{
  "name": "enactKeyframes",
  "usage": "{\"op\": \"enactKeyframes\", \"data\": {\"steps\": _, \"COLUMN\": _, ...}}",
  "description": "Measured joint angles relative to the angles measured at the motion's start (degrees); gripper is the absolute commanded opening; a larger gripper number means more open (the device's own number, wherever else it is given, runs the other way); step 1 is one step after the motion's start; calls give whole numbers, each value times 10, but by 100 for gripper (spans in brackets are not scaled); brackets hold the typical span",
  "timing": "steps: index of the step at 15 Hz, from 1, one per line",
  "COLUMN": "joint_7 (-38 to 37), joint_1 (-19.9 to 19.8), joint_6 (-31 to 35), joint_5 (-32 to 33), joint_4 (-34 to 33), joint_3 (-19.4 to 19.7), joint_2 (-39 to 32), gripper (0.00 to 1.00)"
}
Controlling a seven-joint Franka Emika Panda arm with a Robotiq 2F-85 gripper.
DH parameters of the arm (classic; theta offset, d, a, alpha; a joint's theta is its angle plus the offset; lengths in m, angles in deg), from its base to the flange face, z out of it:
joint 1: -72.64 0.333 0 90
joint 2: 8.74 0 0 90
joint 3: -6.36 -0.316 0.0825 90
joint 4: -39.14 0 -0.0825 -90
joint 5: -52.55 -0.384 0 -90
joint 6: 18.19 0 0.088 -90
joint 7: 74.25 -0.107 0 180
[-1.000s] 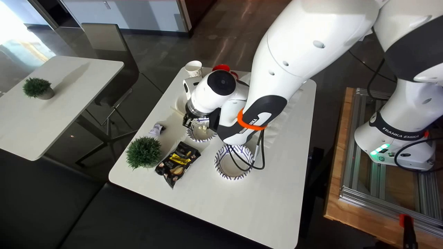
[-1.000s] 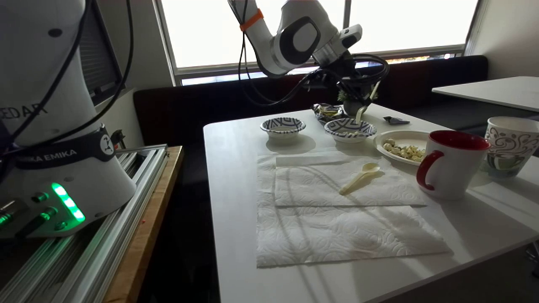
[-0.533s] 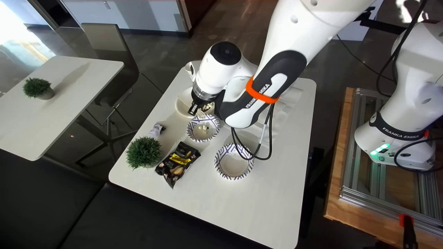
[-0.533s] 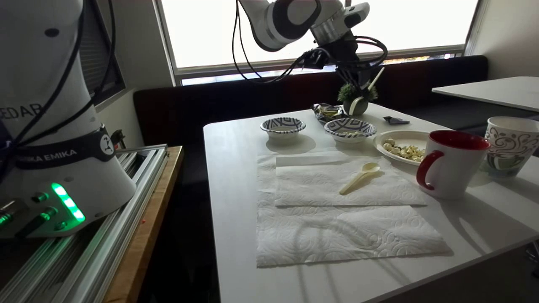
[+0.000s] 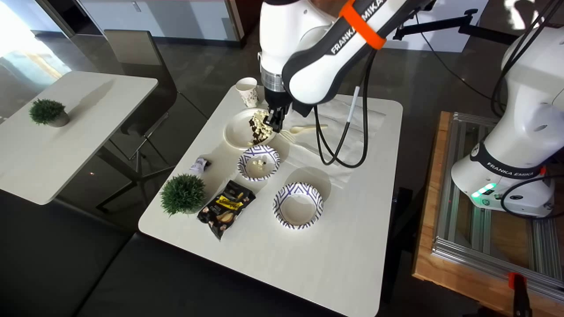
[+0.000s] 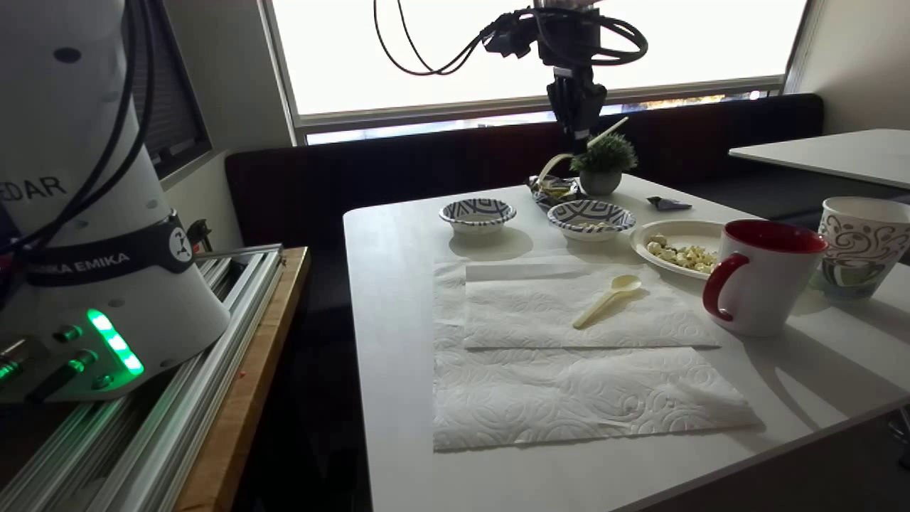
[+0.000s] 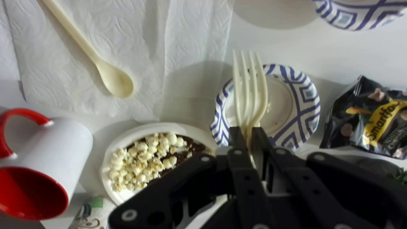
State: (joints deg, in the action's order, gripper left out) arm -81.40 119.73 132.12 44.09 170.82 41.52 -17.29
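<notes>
A gripper [image 6: 579, 146] holding a fork [image 7: 246, 118] hangs above a white table [image 5: 335, 259], open air beneath. A plate [image 5: 235, 130] and patterned bowl [image 5: 269, 155] sit close together, with scant room between; a clearer gap separates a second bowl [image 5: 296, 210]. Beside the plate, a tall mug [image 6: 764, 284] and paper cup [image 6: 860, 249] stand as obstacles. Paper towels [image 6: 554, 398] lie flat.

Your snack bag [image 7: 365, 121], 3 o'clock in the wrist view, says "Smartfo…" lol. Exterior views give you FRANKA EMIKA on the base [image 5: 502, 180] (3 o'clock), FRANKA on your forearm [image 5: 332, 61] (1 o'clock), "EDAR" on the shoulder [image 6: 35, 171] (9 o'clock).
</notes>
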Motion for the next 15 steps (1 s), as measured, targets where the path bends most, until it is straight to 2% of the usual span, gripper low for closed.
{"op": "enactKeyframes", "data": {"steps": 4, "joint_7": 19, "joint_1": -180, "joint_6": -135, "joint_5": -13, "joint_4": -15, "joint_3": -137, "joint_2": 30, "gripper": 3}}
{"op": "enactKeyframes", "data": {"steps": 7, "joint_7": 51, "joint_1": -297, "joint_6": -181, "joint_5": -29, "joint_4": -27, "joint_3": -232, "joint_2": 14, "gripper": 3}}
{"op": "enactKeyframes", "data": {"steps": 11, "joint_7": 69, "joint_1": -376, "joint_6": -179, "joint_5": -29, "joint_4": -49, "joint_3": -298, "joint_2": -35, "gripper": 3}}
{"op": "enactKeyframes", "data": {"steps": 15, "joint_7": 69, "joint_1": -408, "joint_6": -156, "joint_5": -27, "joint_4": -79, "joint_3": -327, "joint_2": -92, "gripper": 3}}
